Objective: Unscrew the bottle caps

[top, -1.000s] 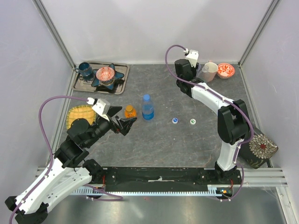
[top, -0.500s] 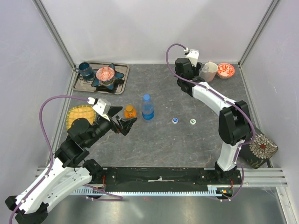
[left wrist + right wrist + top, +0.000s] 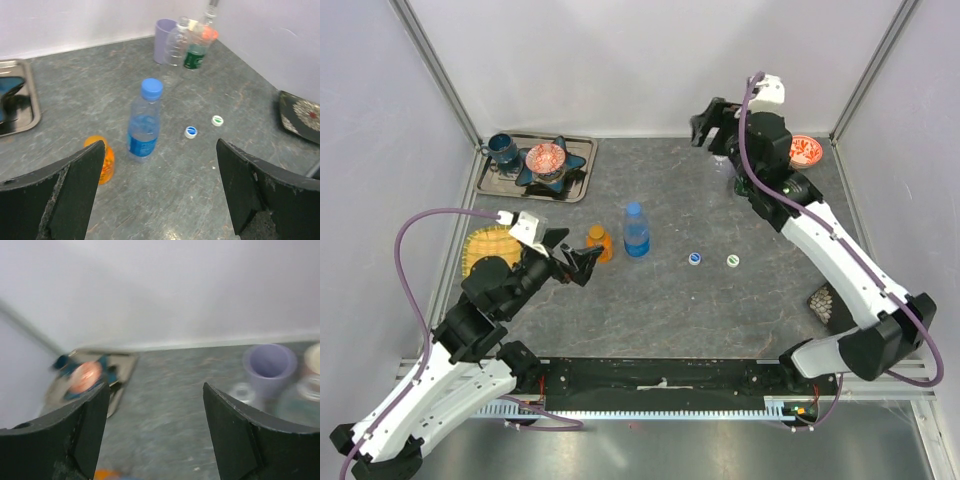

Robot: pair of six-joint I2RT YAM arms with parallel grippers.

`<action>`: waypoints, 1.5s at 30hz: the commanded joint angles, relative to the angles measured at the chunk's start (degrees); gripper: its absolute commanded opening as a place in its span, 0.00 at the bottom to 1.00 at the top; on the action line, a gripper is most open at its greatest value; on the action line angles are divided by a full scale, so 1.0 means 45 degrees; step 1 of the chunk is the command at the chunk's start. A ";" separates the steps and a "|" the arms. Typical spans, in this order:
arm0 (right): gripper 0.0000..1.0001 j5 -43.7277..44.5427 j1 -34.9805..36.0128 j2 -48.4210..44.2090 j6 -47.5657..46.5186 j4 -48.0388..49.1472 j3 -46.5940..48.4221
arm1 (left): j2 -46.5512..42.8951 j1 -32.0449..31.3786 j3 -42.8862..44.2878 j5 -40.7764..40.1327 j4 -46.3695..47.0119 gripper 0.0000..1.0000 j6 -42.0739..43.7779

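Note:
The orange bottle [image 3: 599, 240] and the blue-tinted bottle [image 3: 636, 230] stand mid-table, both capped. My left gripper [image 3: 578, 264] hovers open just left of the orange bottle [image 3: 103, 161], nothing between its fingers; the blue bottle [image 3: 145, 125] shows ahead of the left gripper [image 3: 160, 145]. Two clear bottles [image 3: 177, 42] [image 3: 196, 50] stand at the back by the lilac cup [image 3: 164, 32]. One clear bottle's bare mouth [image 3: 243, 391] shows blurred. My right gripper [image 3: 710, 122] is raised over the back of the table, open and empty [image 3: 155, 387]. Two loose caps [image 3: 695, 259] [image 3: 732, 261] lie on the table.
A metal tray [image 3: 582, 150] with a teal cup and a patterned bowl sits back left. A yellow woven mat [image 3: 485, 250] lies beside my left arm. A red bowl [image 3: 804, 150] is at the back right corner, a dark flowered object [image 3: 300, 112] at the right edge.
My right gripper has opened, lifted off the clear bottles and swung up and back, its arm stretching out to the right. The left gripper has barely moved.

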 commanded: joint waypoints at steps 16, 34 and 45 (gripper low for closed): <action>0.96 -0.2704 0.4487 0.1997 -0.1168 -0.0851 -0.0278 | -0.2497 0.0018 -0.0227 -0.4128 -0.2699 0.98 -0.1432; 0.81 -0.1393 0.4527 0.3639 -0.0504 -0.0597 -0.0845 | -0.2770 0.0018 -0.0617 -0.3757 -0.2933 0.97 -0.1393; 0.43 -0.1081 0.4605 0.2918 -0.0386 -0.0187 -0.1664 | -0.2614 0.0018 -0.0598 -0.3698 -0.2933 0.97 -0.1393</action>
